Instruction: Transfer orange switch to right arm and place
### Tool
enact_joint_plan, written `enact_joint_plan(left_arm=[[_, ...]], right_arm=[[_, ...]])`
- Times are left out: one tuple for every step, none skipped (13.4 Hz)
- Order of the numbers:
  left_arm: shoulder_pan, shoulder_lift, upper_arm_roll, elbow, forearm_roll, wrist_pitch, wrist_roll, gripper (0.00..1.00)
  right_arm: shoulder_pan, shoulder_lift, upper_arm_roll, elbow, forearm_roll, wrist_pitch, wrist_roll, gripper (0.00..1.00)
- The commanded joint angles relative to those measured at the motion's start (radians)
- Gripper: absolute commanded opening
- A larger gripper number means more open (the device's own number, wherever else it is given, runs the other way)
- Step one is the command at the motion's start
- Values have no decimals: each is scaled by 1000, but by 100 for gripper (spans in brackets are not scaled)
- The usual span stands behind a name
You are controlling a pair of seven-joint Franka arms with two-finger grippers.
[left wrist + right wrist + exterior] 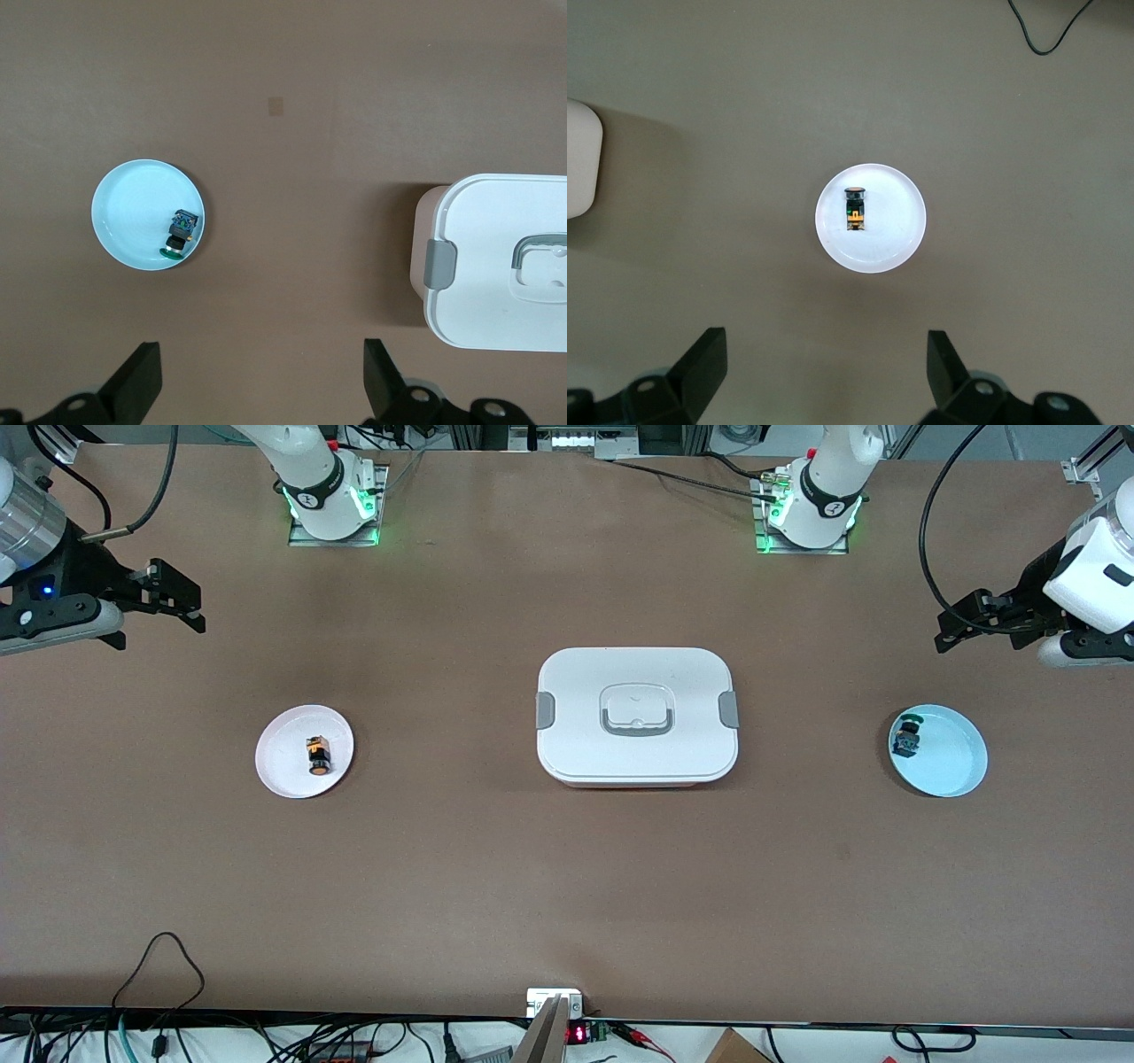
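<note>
Both end effectors are spread wide with nothing in them. My left end effector hangs over bare table near the blue plate, and the right end effector hangs over bare table at its own end. The orange switch is lying on its side on the white plate at the right arm's end, so nothing looks started yet: grab, handover and placing all seem left to do. The blue plate holds the green-capped switch, not my target. The closed white lunchbox sits mid-table between the plates, something I'd guess any handover has to clear.
</note>
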Motion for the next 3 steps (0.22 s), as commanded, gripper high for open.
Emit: enact_joint_plan(left_arm=[[-7,12,2,27,30,-10,-19,100],[-7,12,2,27,30,-10,-17,100],[-7,12,2,27,30,-10,-17,100]], right_arm=[[-10,34,-5,30,19,-17,-20,100],[-10,34,-5,31,20,-19,-20,100],[-10,34,-7,31,22,-19,-20,100]])
